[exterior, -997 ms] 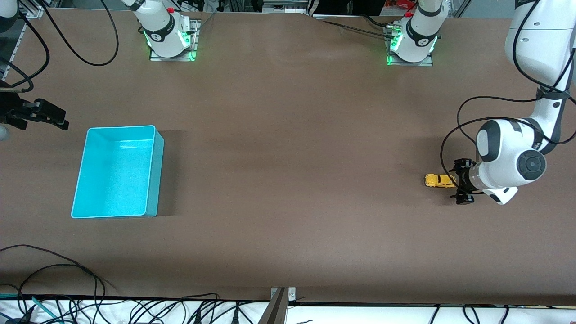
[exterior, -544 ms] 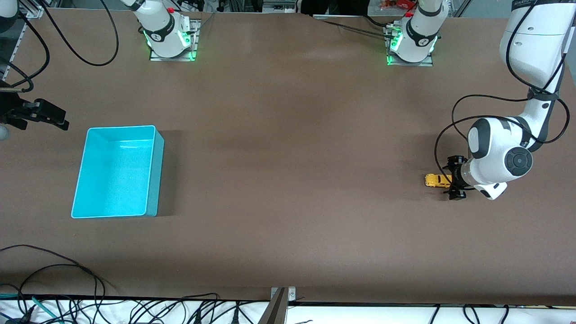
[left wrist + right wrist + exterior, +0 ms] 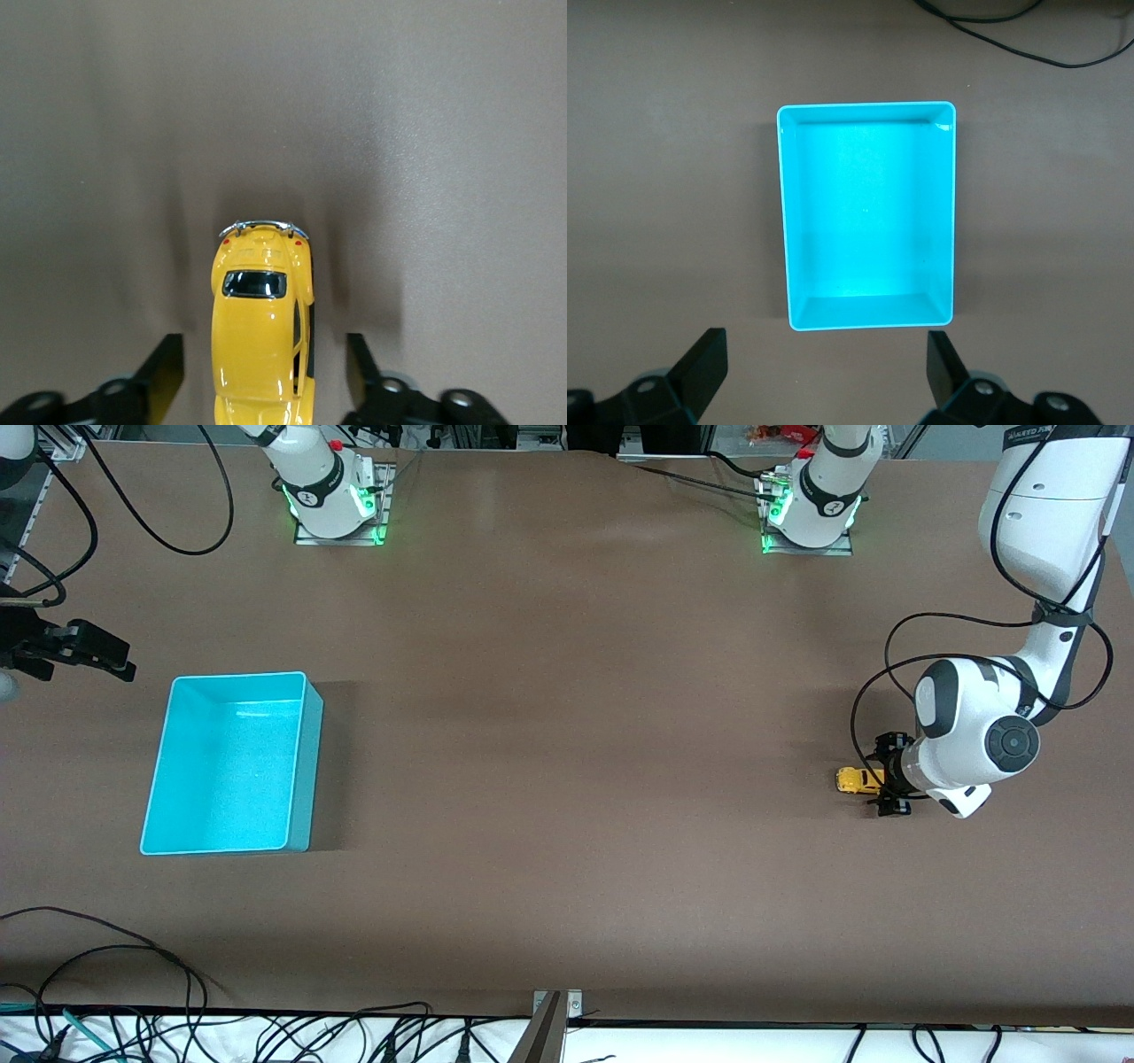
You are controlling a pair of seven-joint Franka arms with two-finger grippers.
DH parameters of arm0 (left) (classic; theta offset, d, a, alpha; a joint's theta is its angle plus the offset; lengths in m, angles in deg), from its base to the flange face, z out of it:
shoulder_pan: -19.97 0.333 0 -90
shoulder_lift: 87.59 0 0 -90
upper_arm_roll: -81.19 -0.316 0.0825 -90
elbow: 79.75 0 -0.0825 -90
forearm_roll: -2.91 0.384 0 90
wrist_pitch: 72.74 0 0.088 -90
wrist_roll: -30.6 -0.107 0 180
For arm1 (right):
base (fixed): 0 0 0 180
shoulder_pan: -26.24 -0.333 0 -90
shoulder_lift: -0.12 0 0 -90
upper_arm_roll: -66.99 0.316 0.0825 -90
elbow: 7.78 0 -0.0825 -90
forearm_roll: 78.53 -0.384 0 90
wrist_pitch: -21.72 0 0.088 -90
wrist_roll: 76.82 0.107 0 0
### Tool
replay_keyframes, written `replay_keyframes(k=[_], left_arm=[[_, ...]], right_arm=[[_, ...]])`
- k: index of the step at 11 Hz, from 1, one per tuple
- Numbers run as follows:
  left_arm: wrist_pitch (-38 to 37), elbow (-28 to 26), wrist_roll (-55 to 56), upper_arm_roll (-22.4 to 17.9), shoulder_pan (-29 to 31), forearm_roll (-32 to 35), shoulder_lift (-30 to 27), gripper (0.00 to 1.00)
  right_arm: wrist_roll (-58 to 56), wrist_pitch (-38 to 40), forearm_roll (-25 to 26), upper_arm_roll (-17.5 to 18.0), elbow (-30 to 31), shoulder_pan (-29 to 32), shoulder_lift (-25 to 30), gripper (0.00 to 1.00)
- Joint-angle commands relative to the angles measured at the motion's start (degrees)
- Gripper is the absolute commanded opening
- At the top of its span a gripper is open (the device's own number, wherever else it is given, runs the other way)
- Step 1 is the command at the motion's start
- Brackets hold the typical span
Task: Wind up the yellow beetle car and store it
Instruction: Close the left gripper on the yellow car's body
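Note:
The yellow beetle car stands on its wheels on the brown table at the left arm's end. My left gripper is low over the table, with a finger on each side of the car's body. In the left wrist view the car lies between the two dark fingers, and a strip of table shows on each side, so the gripper is open and not touching it. My right gripper waits open in the air at the right arm's end, looking down at the turquoise bin, with nothing between its fingers.
The turquoise bin sits empty on the table at the right arm's end. Both arm bases stand along the table edge farthest from the front camera. Loose cables lie by the edge nearest it.
The left gripper has slid along the car so its fingers straddle more of the body, and the fingers have drawn closer together. The right arm has not moved.

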Motion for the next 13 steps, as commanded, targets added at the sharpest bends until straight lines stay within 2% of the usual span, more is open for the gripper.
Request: replay_keyframes(k=[1, 2, 5, 13], left_arm=[[0.66, -0.54, 1.42, -0.06, -0.28, 1.43, -0.25, 0.28], [0.58, -0.54, 1.42, -0.06, -0.19, 1.43, -0.25, 0.0], [0.4, 0.07, 1.85, -0.06, -0.36, 1.43, -0.42, 0.0], [-1.09, 1.31, 11.17, 0.2, -8.88, 0.73, -0.52, 0.0]], right_arm=[[0.72, 0.93, 0.35, 0.25, -0.71, 0.2, 0.21, 1.0], [0.72, 0.93, 0.35, 0.25, -0.71, 0.19, 0.21, 1.0], [0.72, 0.93, 0.35, 0.25, -0.71, 0.2, 0.21, 1.0], [0.72, 0.93, 0.35, 0.25, -0.71, 0.2, 0.21, 1.0]])
